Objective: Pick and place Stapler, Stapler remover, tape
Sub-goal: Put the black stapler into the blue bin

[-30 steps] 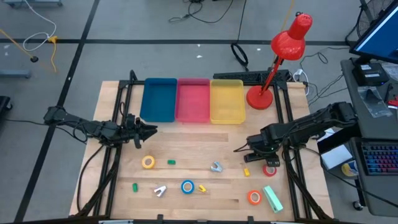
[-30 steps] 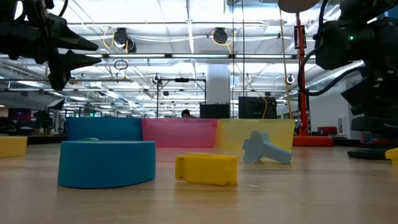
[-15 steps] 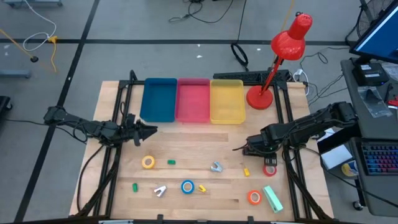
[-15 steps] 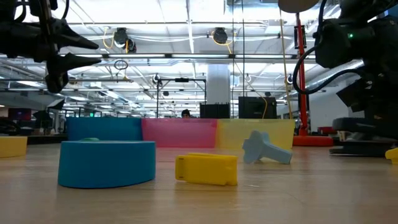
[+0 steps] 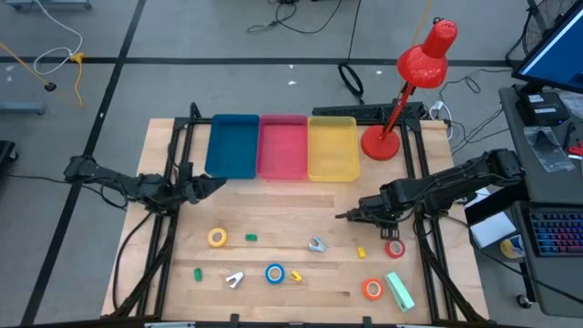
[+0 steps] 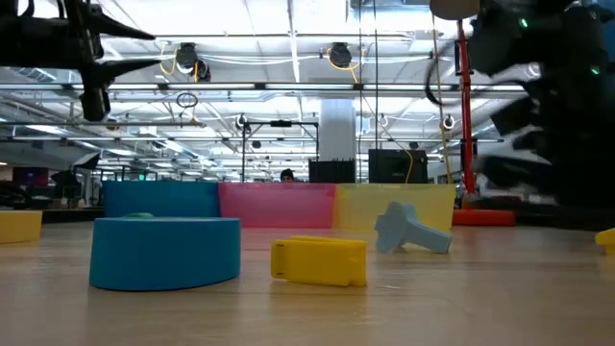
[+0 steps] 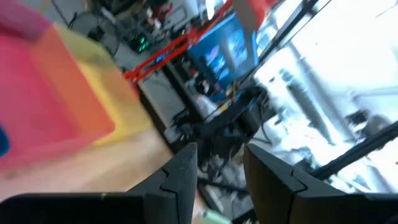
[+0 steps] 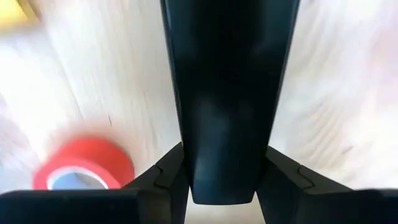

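Your right gripper [image 5: 350, 216] is clenched on the black stapler [image 8: 227, 93], above the counter [image 5: 273, 214] just in front of the yellow bin [image 5: 332, 120]. The red tape roll [image 5: 394, 249] lies farther from that bin. Your left gripper [image 5: 211, 185] hangs released and empty, well left of the bin.
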